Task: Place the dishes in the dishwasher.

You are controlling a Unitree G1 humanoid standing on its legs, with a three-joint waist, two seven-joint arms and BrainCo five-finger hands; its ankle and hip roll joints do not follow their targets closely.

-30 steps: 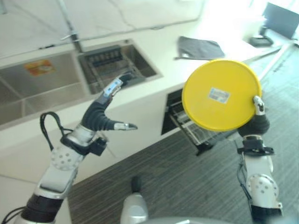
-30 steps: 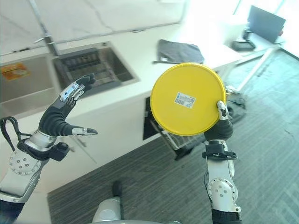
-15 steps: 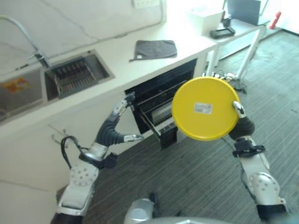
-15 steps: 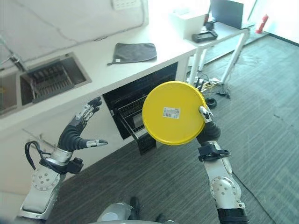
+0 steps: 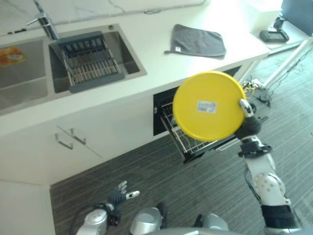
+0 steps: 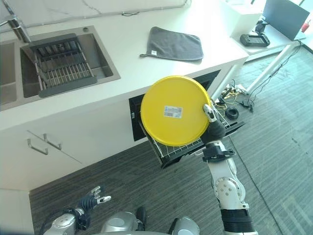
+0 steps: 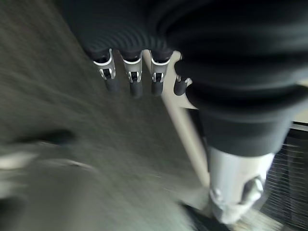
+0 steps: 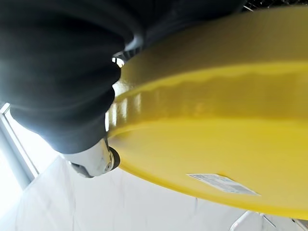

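Right now the right hand (image 5: 248,122) grips the round yellow plastic plate (image 5: 209,105) by its rim, held upright at centre-right directly over the pulled-out wire dishwasher rack (image 5: 188,142); the left hand (image 5: 120,195) hangs relaxed at lower left, well apart.

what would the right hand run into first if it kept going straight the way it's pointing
Probably the wall behind the counter. The right hand holds the yellow plate on edge in front of the open dishwasher, but the plate's rim would likely pass above the rack and counter and meet the wall first. Depth is hard to judge.
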